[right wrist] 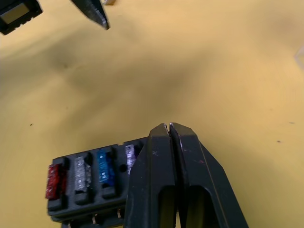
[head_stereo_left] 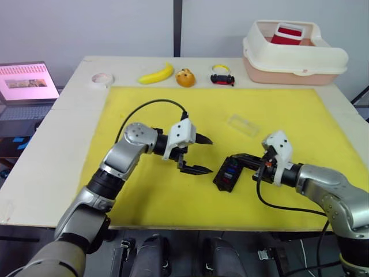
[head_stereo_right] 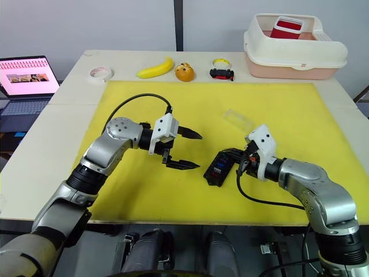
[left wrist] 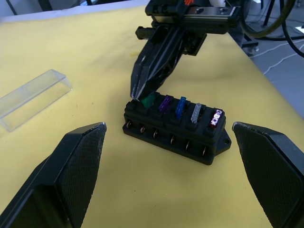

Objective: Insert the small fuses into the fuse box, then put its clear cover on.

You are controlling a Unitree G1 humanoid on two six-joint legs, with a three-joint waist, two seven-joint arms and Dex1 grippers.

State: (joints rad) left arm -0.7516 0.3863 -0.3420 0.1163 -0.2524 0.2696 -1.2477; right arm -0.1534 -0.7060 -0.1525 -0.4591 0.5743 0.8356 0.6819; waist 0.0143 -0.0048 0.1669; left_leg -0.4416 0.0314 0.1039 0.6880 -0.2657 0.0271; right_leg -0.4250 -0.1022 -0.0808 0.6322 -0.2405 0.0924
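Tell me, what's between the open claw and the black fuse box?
Nothing: only bare yellow mat lies between the left gripper and the fuse box, seen from the head views.

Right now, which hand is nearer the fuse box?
Right. The right hand has its shut tips on the fuse box at the green fuse; the left hand hovers open beside it, apart.

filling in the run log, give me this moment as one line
left hand: open, beside fuse box | right hand: shut, tips at green fuse | purple, blue, grey, red fuses seated | clear cover: off, on yellow mat
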